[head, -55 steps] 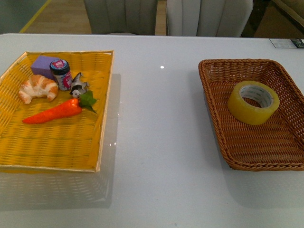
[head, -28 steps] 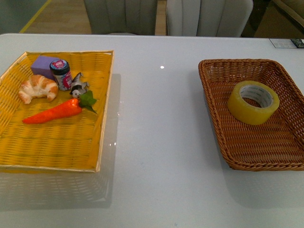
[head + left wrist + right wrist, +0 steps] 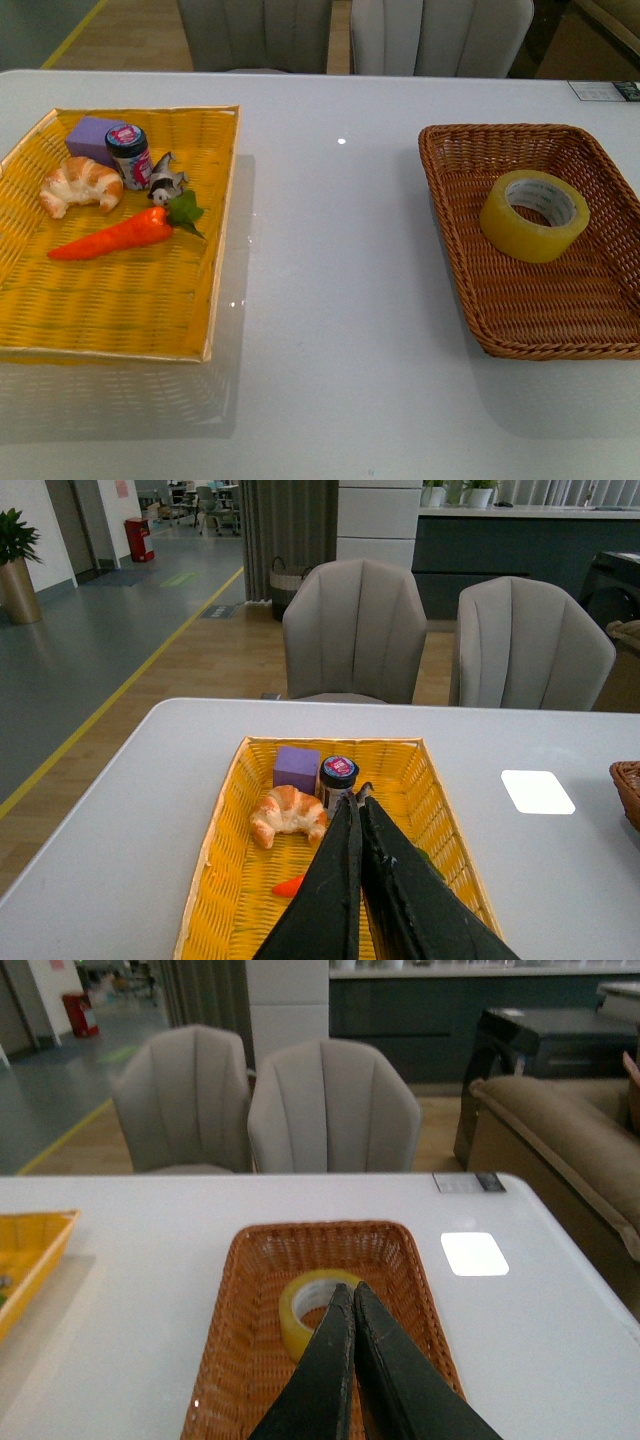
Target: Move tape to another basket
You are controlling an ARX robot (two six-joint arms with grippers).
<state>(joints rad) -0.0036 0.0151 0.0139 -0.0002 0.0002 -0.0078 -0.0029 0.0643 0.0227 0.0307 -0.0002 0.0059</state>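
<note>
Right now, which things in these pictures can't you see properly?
- Tape: near side hidden by the shut right gripper, right wrist view.
- Carrot: mostly hidden behind the shut left gripper, left wrist view.
- Brown basket: right edge cut off, front view.
- Jar label: too small to read.

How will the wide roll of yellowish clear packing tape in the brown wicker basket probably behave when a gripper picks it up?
The wide roll of yellowish clear packing tape looks thick and rigid, so it should probably keep its shape. Its glossy side may be slippery. It lies nearly flat in the brown woven wicker basket, but on edge it would likely roll.
</note>
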